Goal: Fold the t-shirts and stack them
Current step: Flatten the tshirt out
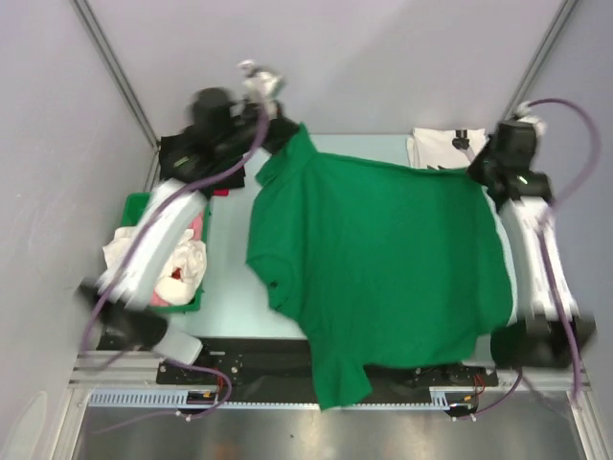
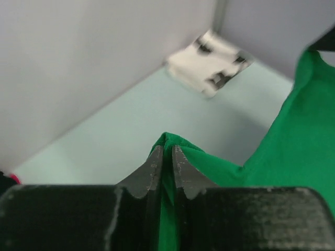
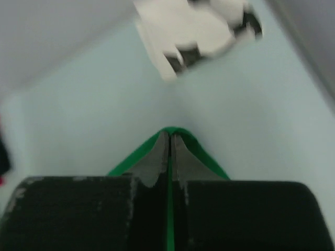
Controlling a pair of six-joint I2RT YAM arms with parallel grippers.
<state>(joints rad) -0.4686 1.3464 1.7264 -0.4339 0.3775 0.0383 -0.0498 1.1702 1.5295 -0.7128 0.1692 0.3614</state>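
The green shirt [image 1: 383, 259] is held up, spread above the table [image 1: 230, 287], with one end hanging over the near edge. The left gripper [image 2: 166, 157] and right gripper [image 3: 168, 144] have their jaws clamped on its far corners, but only by thin pinches at the tips. I'd guess a hard tug could slip a corner free, or the overhang could snag. The white shirt [image 1: 436, 149] sits just beside the right gripper and may get swept.
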